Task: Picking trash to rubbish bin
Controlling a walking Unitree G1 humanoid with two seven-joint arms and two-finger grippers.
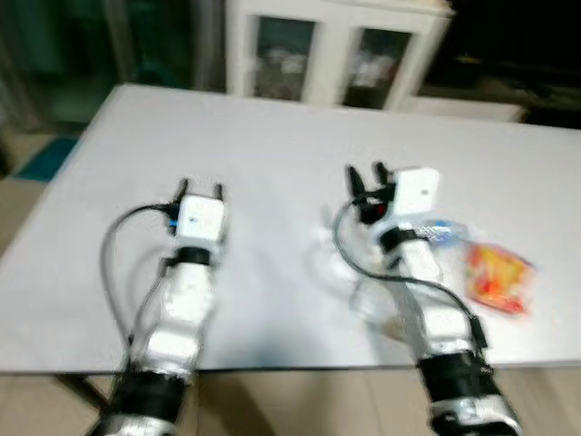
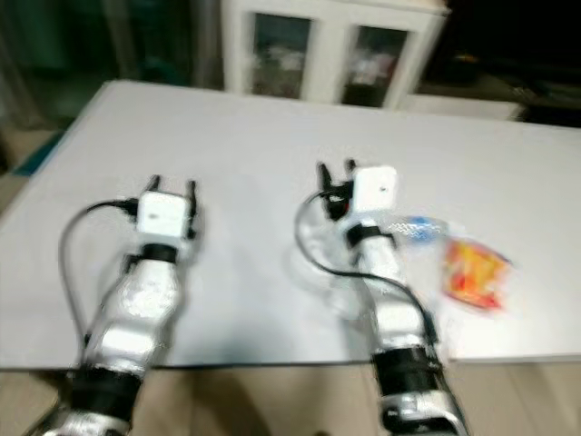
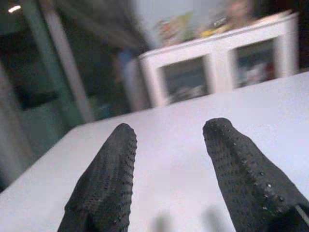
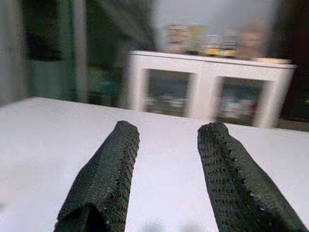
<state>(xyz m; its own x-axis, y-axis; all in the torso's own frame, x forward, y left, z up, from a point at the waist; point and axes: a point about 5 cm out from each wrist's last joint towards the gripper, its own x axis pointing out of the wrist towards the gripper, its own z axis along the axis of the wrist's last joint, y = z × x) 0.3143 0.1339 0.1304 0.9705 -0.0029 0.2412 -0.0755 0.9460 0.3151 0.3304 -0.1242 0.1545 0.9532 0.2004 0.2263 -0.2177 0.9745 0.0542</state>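
Note:
An orange and red snack packet (image 1: 497,277) lies on the white table (image 1: 272,136) near its front right edge. Beside it, partly under my right forearm, is a clear plastic piece with a blue patch (image 1: 445,231), blurred. My right gripper (image 1: 366,174) hovers over the table, left of and beyond the packet. Its fingers (image 4: 116,164) stand open with nothing between them. My left gripper (image 1: 201,189) is held over the table's left half, open and empty, fingers (image 3: 108,179) apart.
A white cabinet with glass doors (image 1: 336,54) stands behind the table's far edge. Floor shows left of the table (image 1: 27,154) and below its front edge. More clear plastic (image 1: 363,295) seems to lie under my right forearm.

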